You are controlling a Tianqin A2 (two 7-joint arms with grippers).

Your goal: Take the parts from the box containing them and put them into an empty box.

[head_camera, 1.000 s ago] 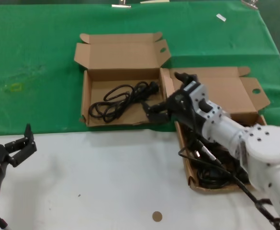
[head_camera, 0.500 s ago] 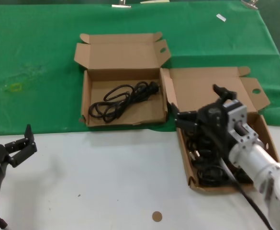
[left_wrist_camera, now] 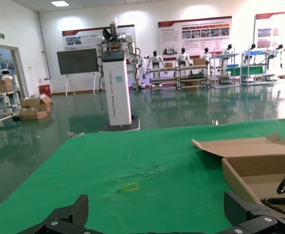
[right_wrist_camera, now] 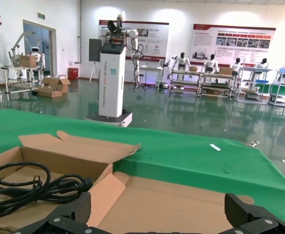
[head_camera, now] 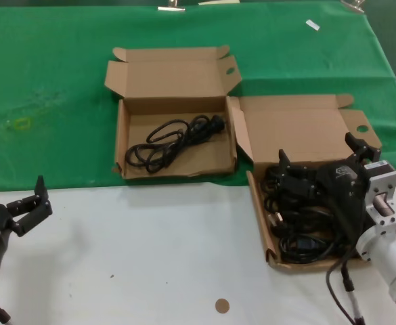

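The box containing the parts (head_camera: 299, 125) lies at the right with its lid back; several black cords (head_camera: 299, 227) are heaped inside. My right gripper (head_camera: 318, 154) hovers open and empty over that heap's far end. The other box (head_camera: 170, 78) sits left of it and holds one looped cord (head_camera: 174, 139). In the right wrist view my right gripper (right_wrist_camera: 161, 214) faces the right box's lid (right_wrist_camera: 181, 204), with the left box's cord (right_wrist_camera: 30, 187) off to one side. My left gripper (head_camera: 35, 206) waits open at the table's near left.
The left box rests on a green cloth (head_camera: 49, 101), the right one mostly on the near table; the near table is white (head_camera: 150, 257). A tall side flap (head_camera: 242, 132) stands between the two boxes. The left wrist view shows my left gripper (left_wrist_camera: 157, 219) over green cloth, the left box (left_wrist_camera: 259, 161) beside it.
My right gripper has swung from the left box's near right corner back to the right, ending over the cords in the right box. The left arm has not moved.
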